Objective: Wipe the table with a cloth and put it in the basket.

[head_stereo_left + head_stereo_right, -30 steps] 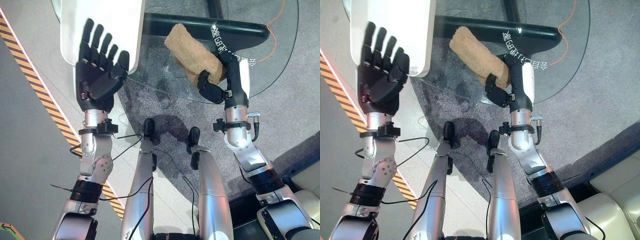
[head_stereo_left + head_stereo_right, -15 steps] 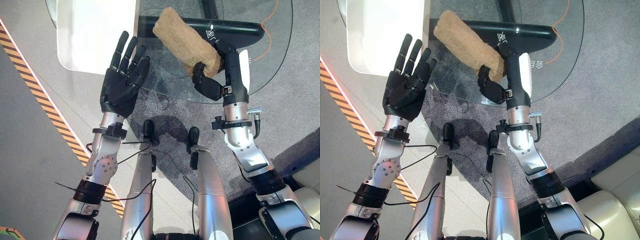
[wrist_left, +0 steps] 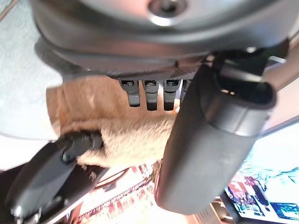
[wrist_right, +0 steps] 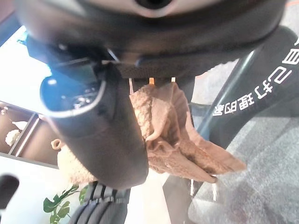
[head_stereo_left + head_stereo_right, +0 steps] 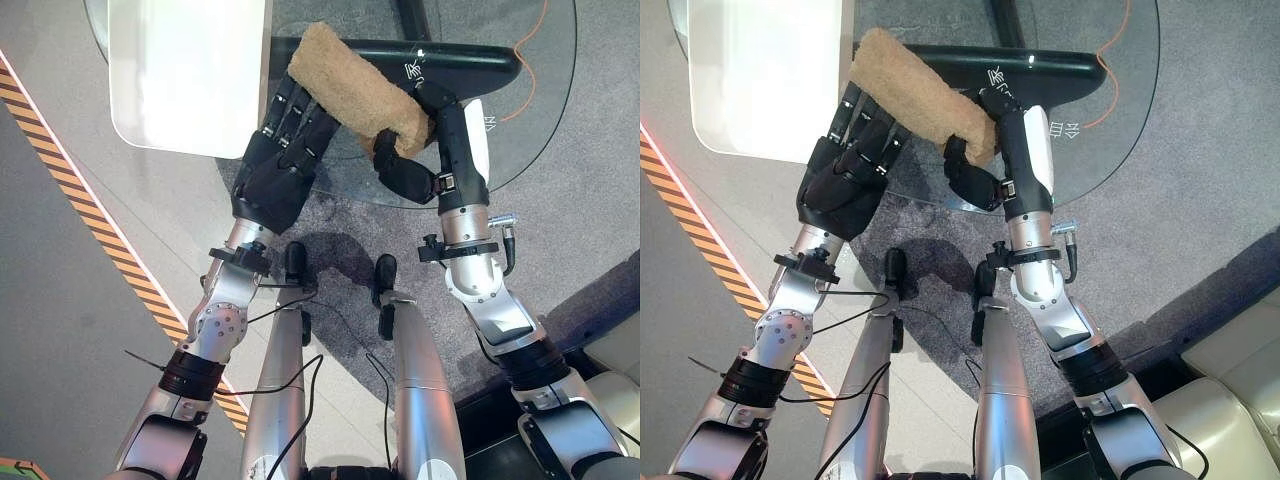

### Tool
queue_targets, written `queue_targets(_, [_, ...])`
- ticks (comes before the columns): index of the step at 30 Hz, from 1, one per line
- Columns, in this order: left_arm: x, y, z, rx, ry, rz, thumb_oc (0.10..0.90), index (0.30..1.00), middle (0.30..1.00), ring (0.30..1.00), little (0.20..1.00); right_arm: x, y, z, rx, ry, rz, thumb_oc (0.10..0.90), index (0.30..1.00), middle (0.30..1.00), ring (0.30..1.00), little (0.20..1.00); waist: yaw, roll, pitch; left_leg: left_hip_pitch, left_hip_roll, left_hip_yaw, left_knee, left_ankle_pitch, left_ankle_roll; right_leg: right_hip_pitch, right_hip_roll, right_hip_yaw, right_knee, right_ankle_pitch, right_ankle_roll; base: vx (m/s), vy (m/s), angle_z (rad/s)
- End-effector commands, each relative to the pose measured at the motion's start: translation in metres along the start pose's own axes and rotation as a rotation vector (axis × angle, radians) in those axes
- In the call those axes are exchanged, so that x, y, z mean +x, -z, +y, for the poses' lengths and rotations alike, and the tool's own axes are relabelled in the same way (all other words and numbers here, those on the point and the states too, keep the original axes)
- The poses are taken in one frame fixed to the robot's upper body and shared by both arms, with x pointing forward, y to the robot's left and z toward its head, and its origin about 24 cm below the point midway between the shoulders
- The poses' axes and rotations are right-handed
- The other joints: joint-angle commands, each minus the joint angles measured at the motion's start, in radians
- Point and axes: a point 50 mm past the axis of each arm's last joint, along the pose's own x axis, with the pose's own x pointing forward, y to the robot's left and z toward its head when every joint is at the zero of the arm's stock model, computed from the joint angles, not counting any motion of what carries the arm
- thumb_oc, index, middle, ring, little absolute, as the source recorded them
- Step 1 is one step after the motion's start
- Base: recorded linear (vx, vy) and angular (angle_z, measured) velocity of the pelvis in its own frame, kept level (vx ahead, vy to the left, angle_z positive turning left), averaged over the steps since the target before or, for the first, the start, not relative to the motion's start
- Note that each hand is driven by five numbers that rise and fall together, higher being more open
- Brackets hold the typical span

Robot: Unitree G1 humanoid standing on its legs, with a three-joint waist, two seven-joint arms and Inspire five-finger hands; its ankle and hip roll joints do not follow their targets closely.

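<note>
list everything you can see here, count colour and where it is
cloth: one, tan and fluffy, rolled up, held up above the glass table with its near end in the right hand
glass table: one, clear round top on a black base, ahead of the robot
white panel: one, white with rounded corners, to the left of the cloth
carpet: one, grey, under and around the glass table
hazard stripe: one, orange and black, running across the pale floor on the left
orange cable: one, on the carpet under the right part of the table
left hand: one, dark, fingers straight, reaching under the far part of the cloth
right hand: one, dark, curled round the cloth's near end
</note>
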Motion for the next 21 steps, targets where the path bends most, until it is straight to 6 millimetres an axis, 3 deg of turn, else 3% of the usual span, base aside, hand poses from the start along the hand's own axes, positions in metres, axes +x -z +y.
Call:
queue_targets(1, [0.016, -0.021, -0.053, -0.036, 0.319, -0.129, 0.8, 0.9, 0.9, 0.9, 0.9, 0.021, -0.097, -0.014, 0.17, 0.062, -0.484, 0.1, 0.3, 0.3, 0.3, 0.2, -0.017, 0.009, -0.026, 0.046, -0.075, 0.117, 0.052, -0.093, 0.112, 0.076, 0.075, -0.025, -0.152, 0.078, -0.009, 0.0, 0.0, 0.0])
queue_targets(21, [0.023, -0.015, -0.076, -0.191, 0.487, -0.113, 0.8, 0.9, 0.9, 0.9, 0.9, 0.024, -0.095, 0.002, 0.154, -0.033, -0.452, 0.1, 0.3, 0.3, 0.3, 0.2, -0.022, 0.005, -0.026, 0.055, -0.076, 0.116, 0.041, -0.091, 0.109, 0.087, 0.075, -0.025, -0.167, 0.077, -0.012, 0.0, 0.0, 0.0])
